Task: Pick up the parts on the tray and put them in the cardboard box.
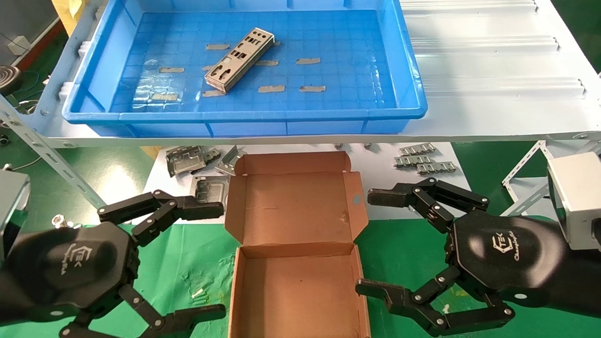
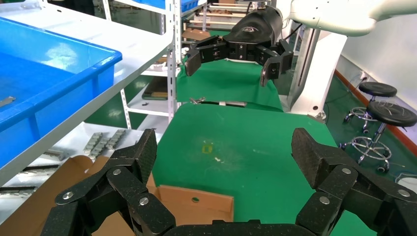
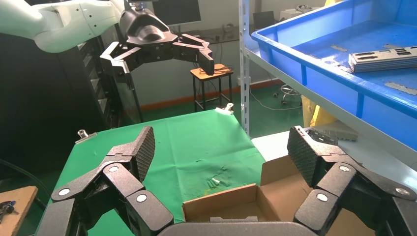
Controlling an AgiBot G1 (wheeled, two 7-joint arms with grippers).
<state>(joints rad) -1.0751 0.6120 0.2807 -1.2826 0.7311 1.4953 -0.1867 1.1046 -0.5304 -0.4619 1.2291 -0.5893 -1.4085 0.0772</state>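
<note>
Left gripper (image 1: 213, 260) and right gripper (image 1: 371, 241) flank the cardboard box (image 1: 293, 263), jaws spread wide, holding nothing; beyond them, one part (image 1: 239, 59) lies in the tray (image 1: 244, 119).

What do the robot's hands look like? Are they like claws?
Yes, a bit like claws. The left gripper and right gripper are both matt black, each with a rounded six-sided palm carrying small white lettering and a logo. Each has two chunky fingers built from jointed links with silver rivets, ending in finely textured pads. The arms behind them are white.
</note>
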